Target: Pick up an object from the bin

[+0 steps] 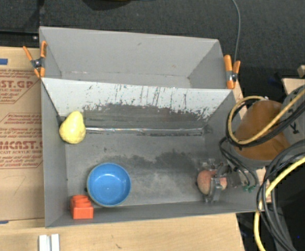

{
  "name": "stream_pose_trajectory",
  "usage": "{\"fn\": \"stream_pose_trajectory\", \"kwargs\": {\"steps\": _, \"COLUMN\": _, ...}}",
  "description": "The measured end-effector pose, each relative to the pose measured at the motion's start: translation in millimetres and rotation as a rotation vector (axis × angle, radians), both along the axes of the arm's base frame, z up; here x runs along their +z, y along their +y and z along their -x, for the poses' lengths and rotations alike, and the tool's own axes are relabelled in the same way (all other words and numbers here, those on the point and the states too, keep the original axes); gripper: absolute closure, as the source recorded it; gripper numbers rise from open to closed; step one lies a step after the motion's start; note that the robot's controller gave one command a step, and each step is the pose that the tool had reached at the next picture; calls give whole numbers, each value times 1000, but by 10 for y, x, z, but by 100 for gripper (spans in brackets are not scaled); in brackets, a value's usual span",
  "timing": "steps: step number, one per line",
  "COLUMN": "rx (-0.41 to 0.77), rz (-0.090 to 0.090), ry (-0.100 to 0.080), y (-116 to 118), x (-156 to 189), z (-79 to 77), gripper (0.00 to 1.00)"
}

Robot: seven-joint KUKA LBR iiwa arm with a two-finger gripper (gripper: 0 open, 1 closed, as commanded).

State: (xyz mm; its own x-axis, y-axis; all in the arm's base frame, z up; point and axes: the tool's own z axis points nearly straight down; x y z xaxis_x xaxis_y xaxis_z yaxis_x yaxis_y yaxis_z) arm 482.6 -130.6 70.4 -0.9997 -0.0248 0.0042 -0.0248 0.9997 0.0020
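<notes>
The robot gripper (214,185) sits low in the grey metal bin's (142,156) near right corner, right against a small pinkish-brown rounded lump (204,181). Whether its claw is open or gripping cannot be told. Probably the grasp step; next comes a secure lift.

This looks like a robotics lab or test cell rather than a home or shop. A grey sheet-metal bin (126,51) with a scuffed, scratched floor stands on a pale wooden surface (142,234), with dark matting (272,25) beyond its far edge. At the bin's right edge a robot arm (262,132) under an orange cover reaches in, wrapped in loops of yellow and black cable (231,122). A thin grey lead (239,25) trails across the matting. The bin holds a mismatched test set: a yellow toy pear (72,128), a blue bowl (108,184) and an orange block (82,207).
</notes>
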Motion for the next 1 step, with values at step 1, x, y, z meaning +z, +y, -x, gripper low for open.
{"fn": "stream_pose_trajectory", "kwargs": {"steps": 1, "rx": 1, "rz": -2, "ry": 8, "y": 8, "x": 108, "z": 22, "gripper": 100}}
